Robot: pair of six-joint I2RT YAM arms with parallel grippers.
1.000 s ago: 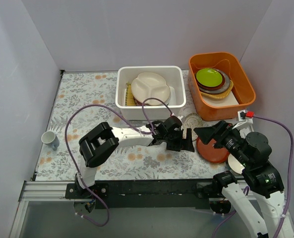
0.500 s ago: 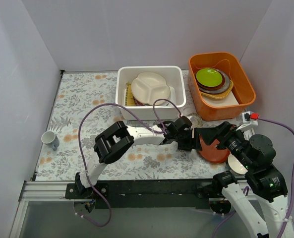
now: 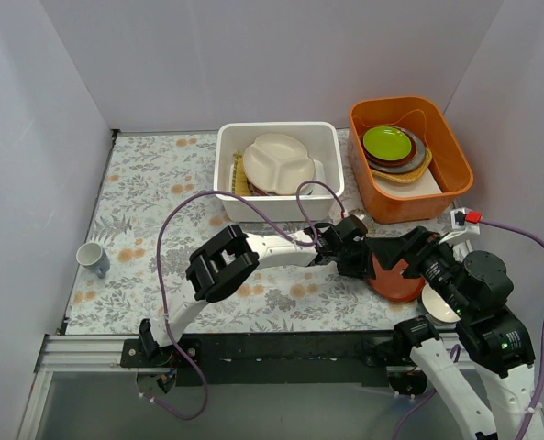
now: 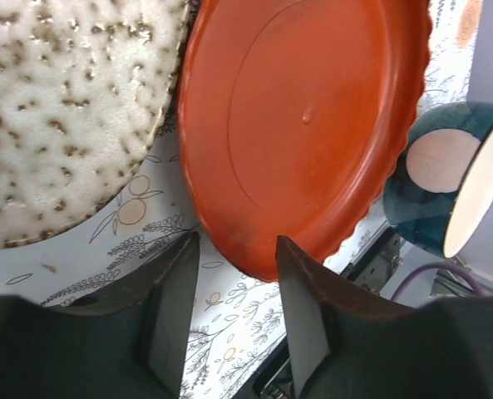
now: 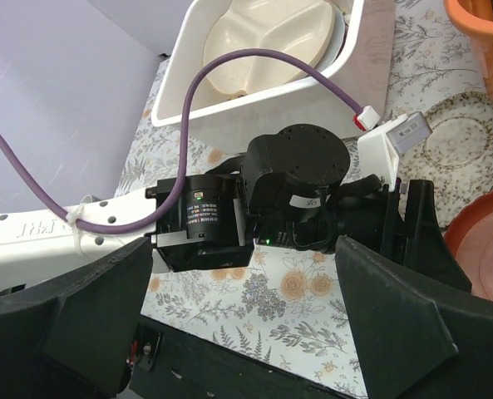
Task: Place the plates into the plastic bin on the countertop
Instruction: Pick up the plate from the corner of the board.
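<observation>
Seen from above, the left pincer (image 3: 361,266) sits at the red-brown plate (image 3: 398,282), which lies tilted on the table (image 3: 143,183), right of the plastic bin (image 3: 281,203). In the left wrist view, its spread fingers straddle the plate's scalloped rim, with the lacy plate (image 4: 63,116) just beside. In the right wrist view, the right pincer (image 5: 244,249) gapes wide, with the left arm in the way.

The worktop (image 3: 152,192), pale with grey ferns and orange flowers, carries a red-brown plate (image 4: 304,125) whose near rim reaches between the left fingers (image 4: 173,320). A beige lacy plate (image 4: 63,108) lies ahead on one side and a tilted teal bowl (image 4: 446,183) on the other. Well beyond the fingers stand the white plastic bin (image 3: 226,170) and an orange tub (image 3: 457,170); a small cup (image 3: 93,258) sits far off to one side.
</observation>
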